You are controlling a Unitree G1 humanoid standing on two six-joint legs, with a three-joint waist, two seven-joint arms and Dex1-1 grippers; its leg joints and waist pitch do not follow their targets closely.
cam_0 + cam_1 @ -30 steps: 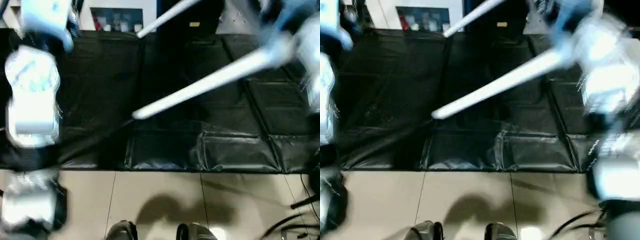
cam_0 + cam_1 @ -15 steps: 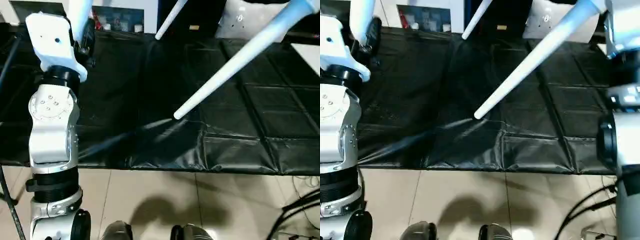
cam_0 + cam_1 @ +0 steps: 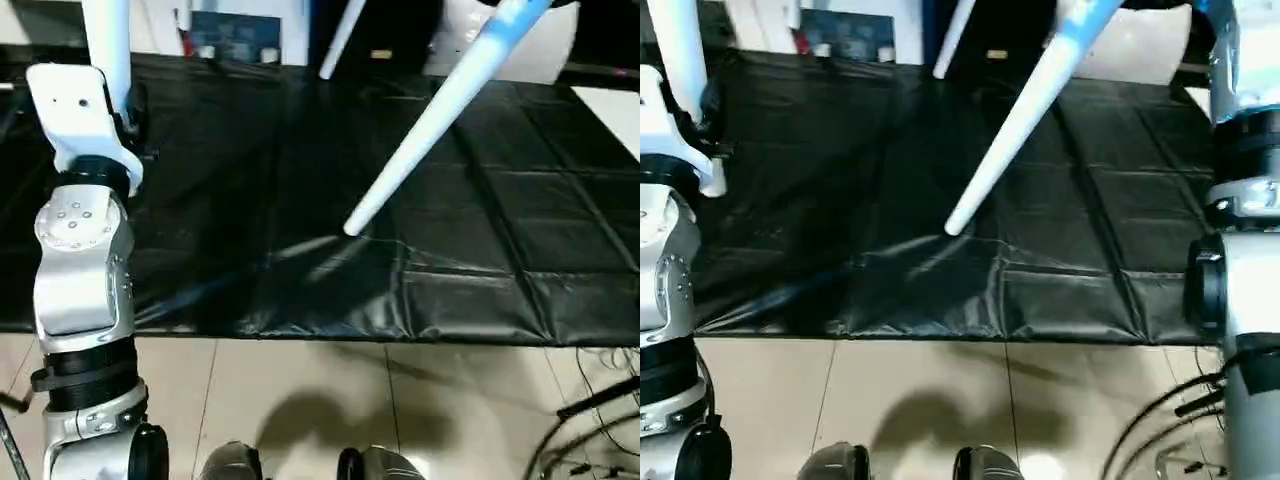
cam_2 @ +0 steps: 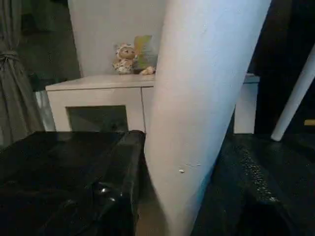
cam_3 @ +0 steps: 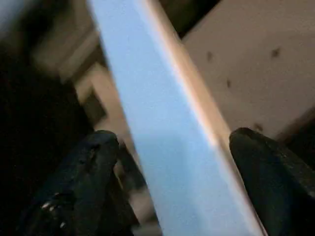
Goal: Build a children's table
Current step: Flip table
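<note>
My left gripper (image 3: pixel 118 95) is raised at the left and shut on a white table leg (image 3: pixel 105 30), which stands upright. One black finger (image 3: pixel 134 100) shows beside it. The same leg (image 4: pixel 197 113) runs close past the left wrist camera. A second white leg (image 3: pixel 430 120) slants from the upper right down to the black mat. It passes between my right gripper's (image 5: pixel 172 157) two black fingers (image 5: pixel 93 162), which stand open with gaps on both sides. A third leg (image 3: pixel 342 35) and the white table top (image 3: pixel 545 50) lie at the back.
A creased black mat (image 3: pixel 300 200) covers a table ahead, above beige tiles (image 3: pixel 300 400). Cables (image 3: pixel 590 440) lie at the lower right. My feet (image 3: pixel 300 468) show at the bottom. A white cabinet (image 4: pixel 98 98) with a doll on it stands behind. My right forearm (image 3: pixel 1250 250) fills the right edge.
The view has barely shifted. The slanted leg now stands steeper, its tip further right on the mat. My left arm, with its upright leg, sits further left and steadier than before.
</note>
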